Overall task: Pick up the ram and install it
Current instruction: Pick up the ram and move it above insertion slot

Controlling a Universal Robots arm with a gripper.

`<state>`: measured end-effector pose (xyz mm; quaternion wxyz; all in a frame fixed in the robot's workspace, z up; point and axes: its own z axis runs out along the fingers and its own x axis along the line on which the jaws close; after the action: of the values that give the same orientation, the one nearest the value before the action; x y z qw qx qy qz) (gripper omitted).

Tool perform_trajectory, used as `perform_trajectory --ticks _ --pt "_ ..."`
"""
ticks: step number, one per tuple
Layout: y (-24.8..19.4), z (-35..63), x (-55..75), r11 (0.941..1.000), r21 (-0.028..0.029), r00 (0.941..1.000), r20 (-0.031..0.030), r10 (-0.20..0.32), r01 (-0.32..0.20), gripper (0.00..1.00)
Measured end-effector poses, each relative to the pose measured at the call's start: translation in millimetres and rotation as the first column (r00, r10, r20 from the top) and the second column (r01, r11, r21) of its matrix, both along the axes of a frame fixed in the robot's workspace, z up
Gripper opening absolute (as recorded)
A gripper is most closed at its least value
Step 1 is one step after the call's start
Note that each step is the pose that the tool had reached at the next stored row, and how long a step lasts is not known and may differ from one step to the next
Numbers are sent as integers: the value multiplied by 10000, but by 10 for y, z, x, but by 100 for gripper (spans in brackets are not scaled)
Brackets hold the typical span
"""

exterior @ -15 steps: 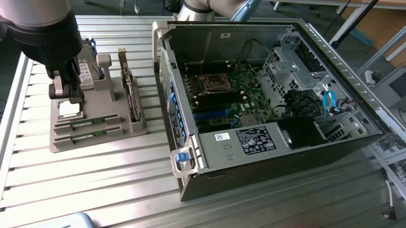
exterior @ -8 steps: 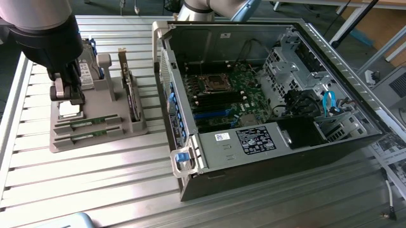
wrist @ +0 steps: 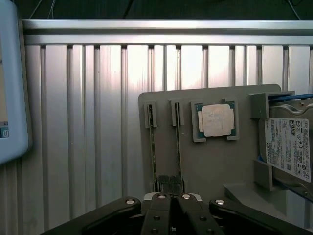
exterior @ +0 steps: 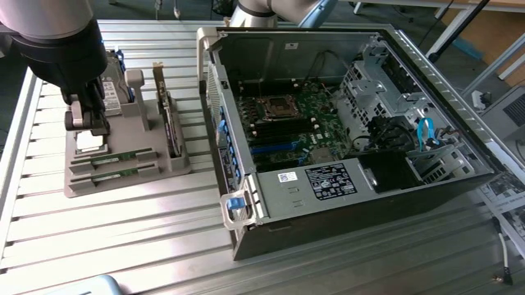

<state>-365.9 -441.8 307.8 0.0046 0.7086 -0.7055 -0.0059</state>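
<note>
Exterior view: the robot's hand (exterior: 90, 126), clenched shut, hangs just above a grey holder (exterior: 168, 165) on the slatted metal worktop (exterior: 123, 239). The ram (exterior: 115, 160) lies in a slot of the holder, beside an open computer case (exterior: 283, 184).

Wrist view: the hand (wrist: 170, 183), fingers together and holding nothing visible, sits at one end of the ram (wrist: 178, 147).

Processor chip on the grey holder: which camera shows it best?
Wrist view. The processor chip faces the camera, its whole silver lid clear in its pocket on the grey holder. In the exterior view the gripper stands in front of it and hides its far edge.
</note>
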Motion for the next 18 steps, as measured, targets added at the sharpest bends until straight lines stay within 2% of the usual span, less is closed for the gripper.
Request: perform_trajectory --ticks 2,4,18 --pt "0 0 0 10000 0 10000 0 0 0 11" --pt "0 0 0 10000 0 10000 0 0 0 24" --pt "-13 0 0 10000 0 10000 0 -1 1 24"
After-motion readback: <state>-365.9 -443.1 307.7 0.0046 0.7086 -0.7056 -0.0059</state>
